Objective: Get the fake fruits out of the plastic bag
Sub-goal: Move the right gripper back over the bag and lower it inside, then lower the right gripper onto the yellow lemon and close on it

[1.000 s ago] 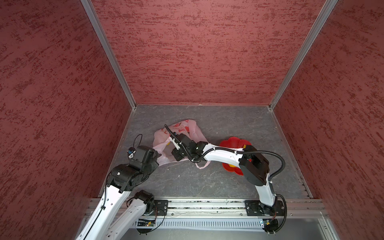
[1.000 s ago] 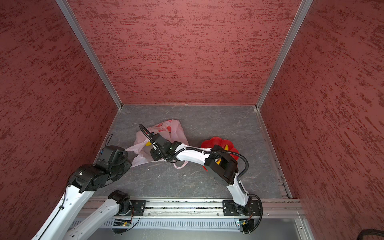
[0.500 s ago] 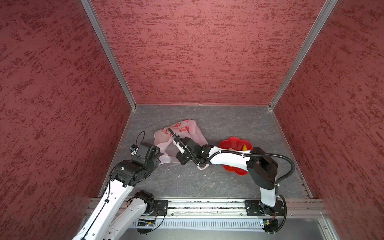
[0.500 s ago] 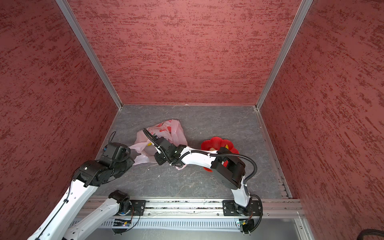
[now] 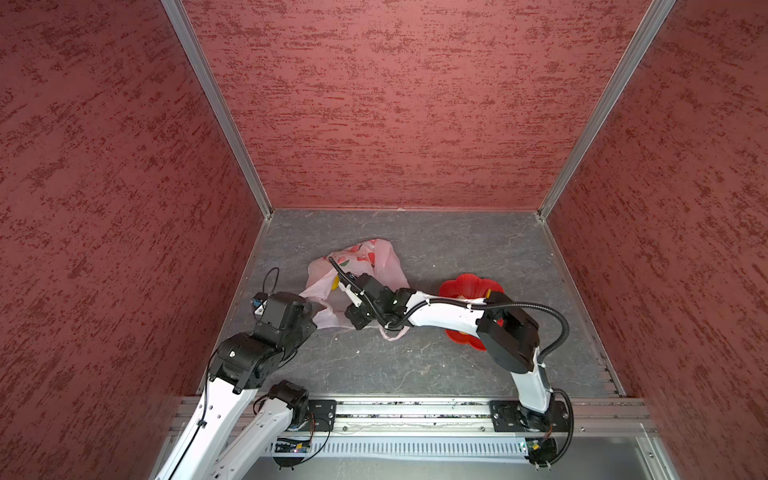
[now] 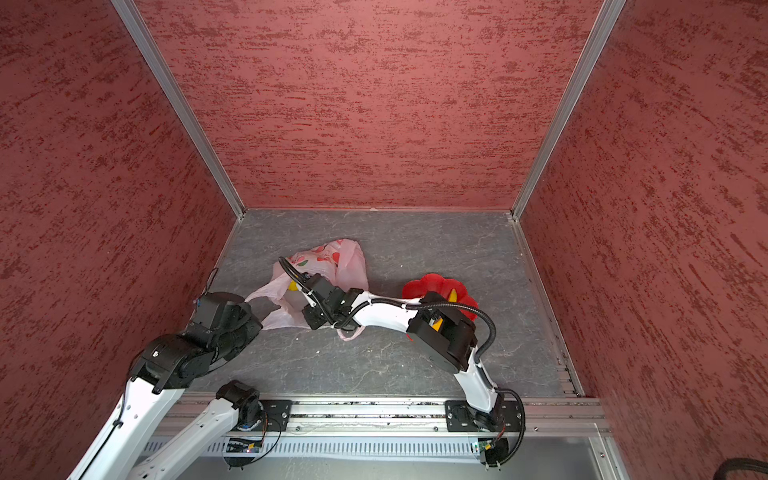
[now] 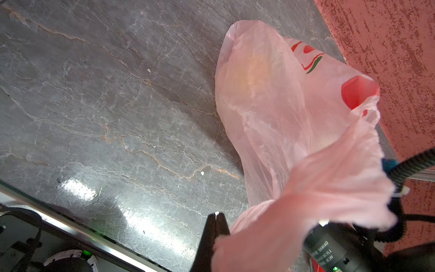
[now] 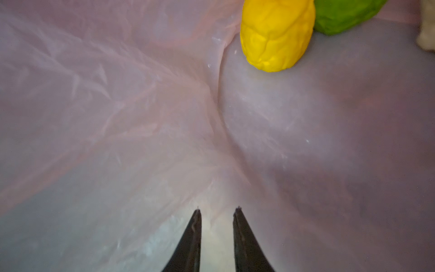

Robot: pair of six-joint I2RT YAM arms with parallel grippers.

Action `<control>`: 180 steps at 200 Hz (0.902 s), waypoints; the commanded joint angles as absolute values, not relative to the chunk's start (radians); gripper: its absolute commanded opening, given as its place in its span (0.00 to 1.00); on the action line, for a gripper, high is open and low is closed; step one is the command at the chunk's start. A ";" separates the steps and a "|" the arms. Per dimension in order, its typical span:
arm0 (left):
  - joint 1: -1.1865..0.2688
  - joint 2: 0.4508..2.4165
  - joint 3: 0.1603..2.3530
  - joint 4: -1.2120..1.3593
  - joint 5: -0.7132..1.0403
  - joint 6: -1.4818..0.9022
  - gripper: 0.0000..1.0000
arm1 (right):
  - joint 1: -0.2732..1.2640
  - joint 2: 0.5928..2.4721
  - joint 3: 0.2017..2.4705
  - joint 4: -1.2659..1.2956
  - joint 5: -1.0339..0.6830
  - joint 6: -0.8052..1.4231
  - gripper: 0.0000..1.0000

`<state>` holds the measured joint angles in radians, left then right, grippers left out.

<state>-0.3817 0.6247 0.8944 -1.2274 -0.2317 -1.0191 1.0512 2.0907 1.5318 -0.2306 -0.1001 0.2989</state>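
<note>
Pale pink plastic bag [image 5: 386, 266], printed red and green; red dish [image 5: 461, 286] beside it. Inside the bag, yellow fruit [image 8: 275, 35]; green fruit [image 8: 341, 14].

Grey tabletop [image 5: 457, 249]: plastic bag [image 5: 386, 266], red dish [image 5: 461, 286]

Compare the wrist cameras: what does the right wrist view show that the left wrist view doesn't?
Only the right wrist view: the plastic bag from inside, with a yellow fruit and a green fruit lying beyond the right hand, whose fingers stand slightly apart. Only the left wrist view: the left hand shut on a gathered edge of the bag, plus the grey table. Both: the pink bag film.
</note>
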 commanded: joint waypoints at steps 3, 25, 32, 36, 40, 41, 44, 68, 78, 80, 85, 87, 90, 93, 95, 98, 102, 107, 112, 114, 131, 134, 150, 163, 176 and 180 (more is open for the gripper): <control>-0.383 0.587 0.868 -1.289 -0.226 -1.041 0.00 | 1.053 2.149 1.634 -0.257 -0.069 0.304 0.28; -0.382 0.560 0.863 -1.342 -0.240 -1.065 0.00 | 1.036 2.206 1.716 -0.273 -0.041 0.348 0.35; -0.380 0.554 0.863 -1.359 -0.246 -1.070 0.00 | 1.031 2.220 1.735 -0.267 -0.035 0.366 0.38; -0.380 0.552 0.862 -1.364 -0.248 -1.073 0.00 | 1.029 2.230 1.747 -0.263 -0.032 0.374 0.39; -0.380 0.549 0.863 -1.367 -0.250 -1.074 0.00 | 1.024 2.240 1.756 -0.261 -0.028 0.384 0.40; -0.380 0.548 0.863 -1.367 -0.251 -1.074 0.00 | 1.024 2.242 1.760 -0.262 -0.026 0.388 0.40; -0.380 0.547 0.862 -1.368 -0.251 -1.075 0.00 | 1.022 2.249 1.770 -0.262 -0.022 0.394 0.41; -0.380 0.536 0.859 -1.365 -0.250 -1.075 0.00 | 1.006 2.319 1.858 -0.279 0.011 0.444 0.52; -0.380 0.532 0.856 -1.364 -0.247 -1.074 0.00 | 1.002 2.342 1.889 -0.284 0.019 0.463 0.55; -0.380 0.531 0.856 -1.363 -0.246 -1.073 0.00 | 1.001 2.346 1.894 -0.284 0.020 0.467 0.56; -0.380 0.528 0.854 -1.361 -0.243 -1.074 0.00 | 0.998 2.355 1.904 -0.282 0.025 0.477 0.57; -0.380 0.527 0.852 -1.361 -0.241 -1.074 0.00 | 0.997 2.358 1.908 -0.281 0.027 0.480 0.57; -0.380 0.524 0.851 -1.360 -0.240 -1.073 0.00 | 0.995 2.362 1.911 -0.280 0.030 0.486 0.57; -0.380 0.522 0.849 -1.358 -0.239 -1.073 0.00 | 0.994 2.367 1.916 -0.279 0.033 0.492 0.58; -0.380 0.521 0.848 -1.358 -0.237 -1.074 0.00 | 0.994 2.368 1.918 -0.277 0.035 0.495 0.58; -0.380 0.517 0.846 -1.356 -0.236 -1.075 0.00 | 0.993 2.372 1.920 -0.274 0.039 0.500 0.58; -0.380 0.512 0.843 -1.353 -0.233 -1.075 0.00 | 0.993 2.374 1.922 -0.270 0.043 0.506 0.59; -0.380 0.507 0.839 -1.350 -0.229 -1.075 0.00 | 0.992 2.378 1.922 -0.262 0.050 0.514 0.60; -0.380 0.501 0.834 -1.344 -0.225 -1.077 0.00 | 0.990 2.381 1.922 -0.257 0.057 0.522 0.62; -0.380 0.499 0.831 -1.342 -0.223 -1.076 0.00 | 0.990 2.381 1.922 -0.255 0.060 0.525 0.62; -0.380 0.487 0.815 -1.322 -0.203 -1.073 0.00 | 0.988 2.383 1.919 -0.232 0.070 0.539 0.67; -0.380 0.486 0.811 -1.317 -0.199 -1.072 0.00 | 0.988 2.384 1.920 -0.226 0.068 0.541 0.68; -0.380 0.486 0.796 -1.299 -0.182 -1.066 0.00 | 0.986 2.383 1.906 -0.182 0.050 0.545 0.73; -0.380 0.486 0.788 -1.290 -0.173 -1.060 0.00 | 0.986 2.383 1.899 -0.154 0.039 0.549 0.75; -0.380 0.486 0.784 -1.287 -0.174 -1.053 0.00 | 0.986 2.385 1.894 -0.127 0.032 0.555 0.76; -0.379 0.486 0.784 -1.287 -0.175 -1.052 0.00 | 0.986 2.386 1.895 -0.120 0.031 0.557 0.76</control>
<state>-0.3817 0.4953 0.7925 -1.3106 -0.1852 -1.0653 0.9913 2.3791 1.8931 -0.2104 0.0238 0.5247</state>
